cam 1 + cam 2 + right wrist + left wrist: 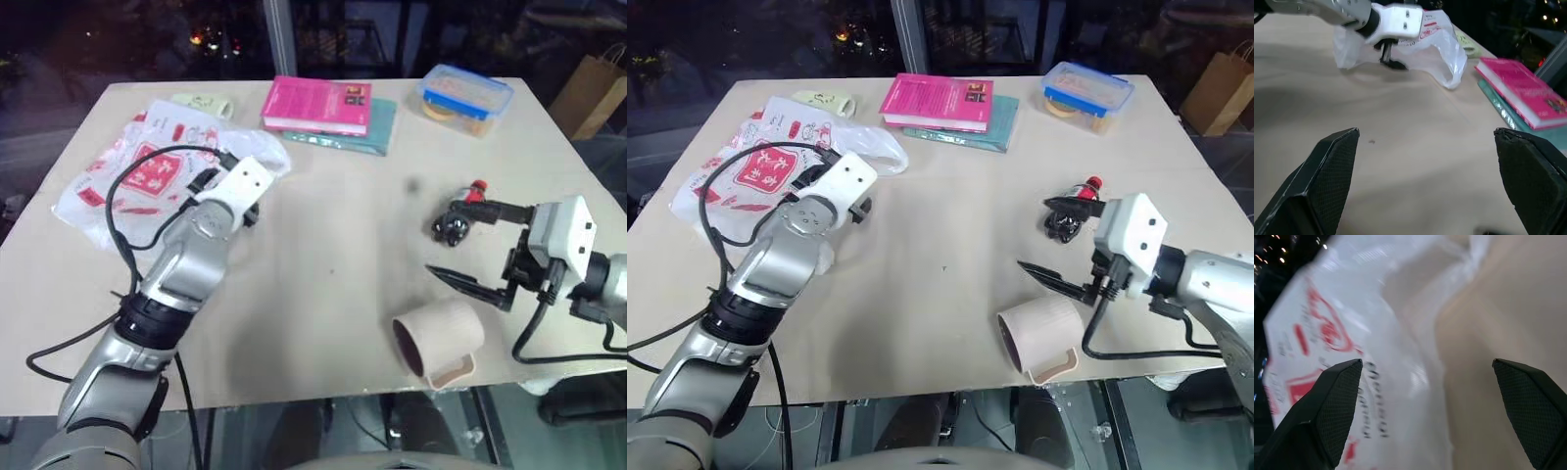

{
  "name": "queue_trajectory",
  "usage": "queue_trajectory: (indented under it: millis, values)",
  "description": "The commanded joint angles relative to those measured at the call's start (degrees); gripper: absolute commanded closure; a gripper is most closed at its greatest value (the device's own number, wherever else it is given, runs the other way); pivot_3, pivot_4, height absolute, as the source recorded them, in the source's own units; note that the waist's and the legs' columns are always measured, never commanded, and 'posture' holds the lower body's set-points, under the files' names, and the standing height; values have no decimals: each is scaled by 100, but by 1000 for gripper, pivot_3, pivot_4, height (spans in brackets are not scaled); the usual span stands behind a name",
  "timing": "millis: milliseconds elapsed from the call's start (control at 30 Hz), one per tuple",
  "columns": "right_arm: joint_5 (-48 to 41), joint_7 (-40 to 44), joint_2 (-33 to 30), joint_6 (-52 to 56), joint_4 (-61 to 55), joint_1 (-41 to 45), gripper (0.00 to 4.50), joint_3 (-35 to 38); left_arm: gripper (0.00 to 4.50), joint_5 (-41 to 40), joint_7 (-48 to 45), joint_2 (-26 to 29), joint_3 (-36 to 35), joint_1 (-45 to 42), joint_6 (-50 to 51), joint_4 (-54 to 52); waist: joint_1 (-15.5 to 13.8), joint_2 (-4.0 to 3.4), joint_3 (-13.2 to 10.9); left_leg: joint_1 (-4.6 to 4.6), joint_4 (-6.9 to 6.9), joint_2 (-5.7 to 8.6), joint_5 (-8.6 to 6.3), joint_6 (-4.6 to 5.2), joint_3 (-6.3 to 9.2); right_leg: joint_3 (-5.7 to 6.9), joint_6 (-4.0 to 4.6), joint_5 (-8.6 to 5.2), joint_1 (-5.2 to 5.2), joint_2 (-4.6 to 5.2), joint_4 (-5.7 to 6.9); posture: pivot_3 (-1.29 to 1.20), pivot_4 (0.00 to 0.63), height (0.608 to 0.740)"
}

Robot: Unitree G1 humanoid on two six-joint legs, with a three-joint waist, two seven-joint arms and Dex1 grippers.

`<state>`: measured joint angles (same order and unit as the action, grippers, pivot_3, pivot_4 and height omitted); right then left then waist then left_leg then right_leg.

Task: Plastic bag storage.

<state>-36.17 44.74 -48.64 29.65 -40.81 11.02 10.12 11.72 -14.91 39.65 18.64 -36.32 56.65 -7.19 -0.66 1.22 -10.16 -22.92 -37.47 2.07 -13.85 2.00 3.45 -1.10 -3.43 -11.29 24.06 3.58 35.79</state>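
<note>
Over the far-left part of the beige tabletop (323, 284), the left pincer (1388, 54) hangs wide and empty above the crinkly translucent white plastic bag (137, 176) with red print. Near the right edge, the right pincer (470, 250) gapes wide, holding nothing. Dark windows lie beyond the tabletop.

Silver arms, white wrist housings, black cables; textured black fingers (1334, 401)

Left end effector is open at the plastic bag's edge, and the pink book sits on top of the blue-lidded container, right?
Not quite. In the left eye view the pink book lies on a teal book; the blue-lidded container stands apart. The left end effector is open at the plastic bag.
</note>
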Motion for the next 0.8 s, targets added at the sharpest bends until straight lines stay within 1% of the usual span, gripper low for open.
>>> queue_trajectory:
  millis: [33,200,367,433,467,500,533,567,600,633,700,733,800]
  values:
    - [123,-199,111,27,-22,335,0,-229,51,288,-45,128,-104,-76,214,-181,-4,1,-1,-1,2,0,2,-4,0,0,0,0,1,0,0,0,150,740]
    - [286,-250,192,-18,-23,349,0,-379,51,548,-2,269,-135,155,279,-210,-10,1,0,1,3,4,-2,1,0,-1,0,0,0,5,0,0,150,740]
    - [383,-264,265,-31,22,403,0,-495,51,720,139,203,-168,358,57,110,-11,1,0,3,3,5,-2,2,1,0,0,1,0,7,5,0,150,740]
    - [397,-271,286,-21,-2,396,0,-505,555,775,228,203,-255,508,-40,134,-10,1,0,4,3,5,-2,2,2,0,0,1,0,7,8,0,150,740]
    - [415,-275,304,-25,6,399,0,-521,790,750,325,138,-409,586,-165,88,-5,1,0,5,3,5,-2,2,1,0,1,1,0,7,8,0,150,740]
    - [437,-284,324,-19,36,417,0,-545,1153,765,384,119,-501,649,-221,11,-3,1,0,5,3,5,-2,2,0,-1,1,1,0,8,8,0,150,740]
    - [470,-299,335,-11,80,447,0,-566,1611,745,439,67,-636,679,-306,-49,-4,1,0,5,3,4,-2,2,0,-2,1,1,0,9,8,0,150,740]
    - [488,-318,337,13,103,456,0,-566,2198,764,471,60,-717,702,-351,-86,-8,2,0,4,2,4,-2,2,1,-1,1,1,0,10,7,0,150,740]
    - [502,-346,331,43,83,430,0,-552,2613,763,468,52,-797,744,-352,-123,-9,1,0,4,2,4,-2,2,2,0,1,2,0,10,8,0,150,740]
    - [532,-377,315,76,57,393,0,-535,3144,726,491,8,-929,779,-382,-151,-12,1,0,4,2,4,-2,2,2,0,2,2,0,11,8,0,150,740]
    - [568,-417,241,176,-25,274,0,-479,4144,751,516,47,-1072,845,-490,-222,-14,1,0,4,2,4,-2,2,3,1,2,2,0,11,8,0,150,740]
    - [543,-409,180,270,-77,187,0,-430,4458,690,552,15,-1251,864,-636,-265,-16,1,0,4,2,4,-2,2,2,1,2,2,0,12,8,0,150,740]
    - [344,-408,36,606,-215,-39,0,-275,4458,585,549,6,-1554,870,-892,-375,-21,2,0,4,2,6,-2,2,3,1,2,2,0,16,8,0,150,740]
